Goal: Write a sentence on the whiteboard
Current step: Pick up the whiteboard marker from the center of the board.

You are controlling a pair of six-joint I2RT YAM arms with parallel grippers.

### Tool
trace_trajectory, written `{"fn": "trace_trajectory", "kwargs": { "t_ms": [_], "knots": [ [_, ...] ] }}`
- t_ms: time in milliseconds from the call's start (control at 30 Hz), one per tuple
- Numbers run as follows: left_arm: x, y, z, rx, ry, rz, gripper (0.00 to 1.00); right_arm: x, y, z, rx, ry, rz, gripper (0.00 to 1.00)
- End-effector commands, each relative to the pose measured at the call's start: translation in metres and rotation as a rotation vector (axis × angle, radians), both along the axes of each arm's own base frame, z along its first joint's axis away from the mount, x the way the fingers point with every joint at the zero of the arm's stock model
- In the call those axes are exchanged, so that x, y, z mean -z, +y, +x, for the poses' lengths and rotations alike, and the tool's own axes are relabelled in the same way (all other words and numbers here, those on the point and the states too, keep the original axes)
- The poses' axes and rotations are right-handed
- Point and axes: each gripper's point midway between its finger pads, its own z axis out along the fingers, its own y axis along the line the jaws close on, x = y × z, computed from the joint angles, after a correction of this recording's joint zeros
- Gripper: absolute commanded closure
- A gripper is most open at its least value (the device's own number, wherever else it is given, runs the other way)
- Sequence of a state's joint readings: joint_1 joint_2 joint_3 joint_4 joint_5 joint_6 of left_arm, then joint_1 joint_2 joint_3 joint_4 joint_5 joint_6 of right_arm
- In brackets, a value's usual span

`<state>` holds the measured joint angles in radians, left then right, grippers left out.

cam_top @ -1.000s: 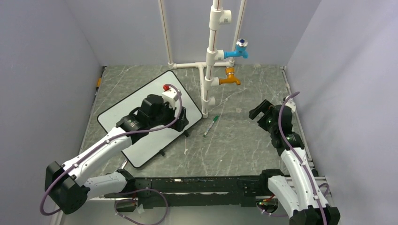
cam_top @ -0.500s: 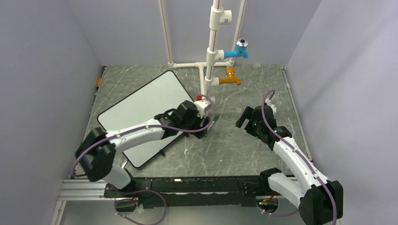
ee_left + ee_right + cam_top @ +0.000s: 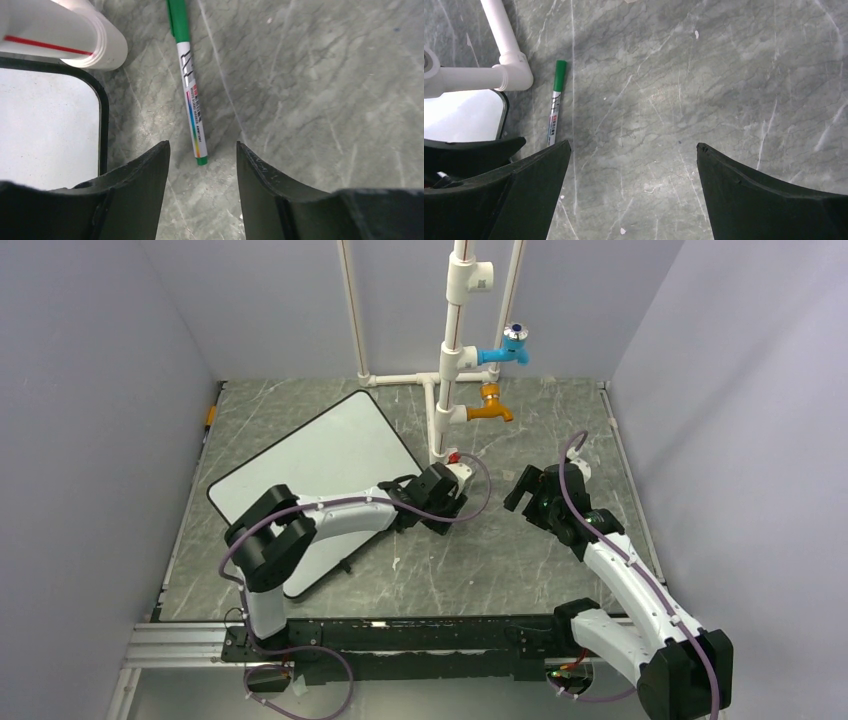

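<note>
The whiteboard (image 3: 310,465) lies tilted at the left of the table, and no green sentence shows on it. Its corner shows in the left wrist view (image 3: 45,125) and the right wrist view (image 3: 459,117). A green-capped white marker (image 3: 190,85) lies on the table just right of the board, also seen in the right wrist view (image 3: 555,105). My left gripper (image 3: 445,502) is open and low over the marker, hiding it from above. In its wrist view the left gripper (image 3: 202,145) straddles the marker's near end without touching it. My right gripper (image 3: 525,495) is open and empty over bare table (image 3: 633,145).
A white pipe stand (image 3: 445,390) with a blue tap (image 3: 512,345) and an orange tap (image 3: 490,405) rises behind the marker. Its foot (image 3: 65,35) sits close to the board's corner and the marker. Grey walls enclose the table.
My left arm has swung right, off the whiteboard, and come down over the marker. My right gripper moved left toward the middle, then held still.
</note>
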<state>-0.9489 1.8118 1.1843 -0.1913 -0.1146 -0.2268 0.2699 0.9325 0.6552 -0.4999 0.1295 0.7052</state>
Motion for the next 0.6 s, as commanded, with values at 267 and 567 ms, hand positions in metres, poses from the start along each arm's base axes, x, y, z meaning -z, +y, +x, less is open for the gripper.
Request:
{"fn": "trace_trajectory", "kwargs": {
  "t_ms": [267,567],
  "knots": [
    [0.034,-0.009,0.014,-0.067,0.027,0.047,0.57,-0.020,0.003,0.007,-0.023,-0.057,-0.001,0.00],
    [0.040,-0.012,0.006,-0.071,0.064,0.021,1.00,-0.022,0.008,0.003,-0.053,-0.072,0.024,0.00]
  ]
}}
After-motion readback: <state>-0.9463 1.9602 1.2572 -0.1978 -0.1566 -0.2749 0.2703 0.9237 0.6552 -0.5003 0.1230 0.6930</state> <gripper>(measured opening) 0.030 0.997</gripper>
